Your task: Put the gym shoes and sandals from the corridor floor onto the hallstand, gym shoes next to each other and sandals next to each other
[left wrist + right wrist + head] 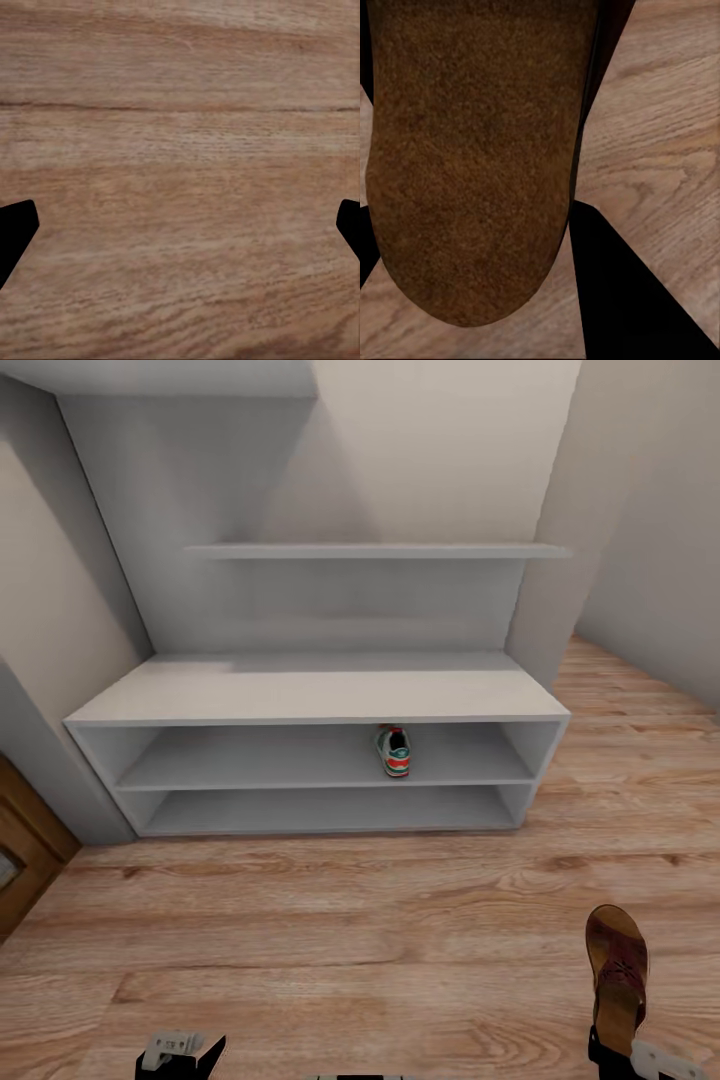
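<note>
The pale-grey hallstand [300,695] stands against the wall ahead. One white gym shoe [394,751] with green and red-orange accents sits on its upper shelf row, right of the middle, heel toward me. My right gripper [622,1048] is at the lower right, shut on a brown sandal [617,970] that points toward the rack above the corridor floor [350,940]. In the right wrist view the sandal [472,150] lies between the dark fingers [622,300]. My left gripper [185,1052] hangs open over bare planks, its fingertips [15,232] wide apart. The other shoe and sandal are out of view.
A stepped wall shelf [370,550] runs above the bench. A brown wooden door [25,860] sits at the left edge. A wall corner [560,510] juts out right of the rack, with more floor beyond it. Open planks lie between me and the rack.
</note>
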`<state>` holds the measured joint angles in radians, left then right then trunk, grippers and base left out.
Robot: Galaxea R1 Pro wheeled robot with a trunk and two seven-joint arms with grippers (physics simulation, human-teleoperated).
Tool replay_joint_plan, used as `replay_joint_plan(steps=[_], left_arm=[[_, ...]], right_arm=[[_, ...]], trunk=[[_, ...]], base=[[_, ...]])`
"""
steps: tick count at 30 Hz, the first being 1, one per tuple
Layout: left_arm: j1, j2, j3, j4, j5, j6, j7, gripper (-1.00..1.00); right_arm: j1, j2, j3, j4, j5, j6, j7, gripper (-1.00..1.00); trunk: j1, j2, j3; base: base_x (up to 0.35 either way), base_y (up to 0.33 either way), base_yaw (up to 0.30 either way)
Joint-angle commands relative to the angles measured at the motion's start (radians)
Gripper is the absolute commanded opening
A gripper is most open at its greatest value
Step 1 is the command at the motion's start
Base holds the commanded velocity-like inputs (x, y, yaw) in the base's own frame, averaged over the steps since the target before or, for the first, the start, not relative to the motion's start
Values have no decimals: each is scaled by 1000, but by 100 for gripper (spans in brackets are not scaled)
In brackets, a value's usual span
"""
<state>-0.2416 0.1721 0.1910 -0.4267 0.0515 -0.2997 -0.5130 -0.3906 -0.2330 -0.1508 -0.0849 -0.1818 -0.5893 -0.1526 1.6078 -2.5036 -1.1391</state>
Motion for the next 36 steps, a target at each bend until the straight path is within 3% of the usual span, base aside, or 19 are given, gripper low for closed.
replay_joint_plan(steps=[1, 24, 30, 36], left_arm=[[-1, 0, 4, 2, 5, 1, -8, 100], [-1, 0, 5, 2, 5, 1, -9, 100], [-1, 0, 4, 2, 5, 1, -9, 100], [-1, 0, 4, 2, 4, 2, -7, 100]], right_arm=[[-1, 0, 0, 1, -10, -4, 4, -100], [-1, 0, 0, 1, -11, -5, 4, -100], [-1, 1, 0, 0, -12, -6, 4, -100], [-1, 1, 0, -1, -12, -4, 4, -100]], trunk=[[0, 0, -1], [0, 0, -1], [0, 0, -1], [0, 0, -1]], base=[[0, 310, 0], [-84, 303, 0], [-101, 292, 140], [-43, 86, 27]])
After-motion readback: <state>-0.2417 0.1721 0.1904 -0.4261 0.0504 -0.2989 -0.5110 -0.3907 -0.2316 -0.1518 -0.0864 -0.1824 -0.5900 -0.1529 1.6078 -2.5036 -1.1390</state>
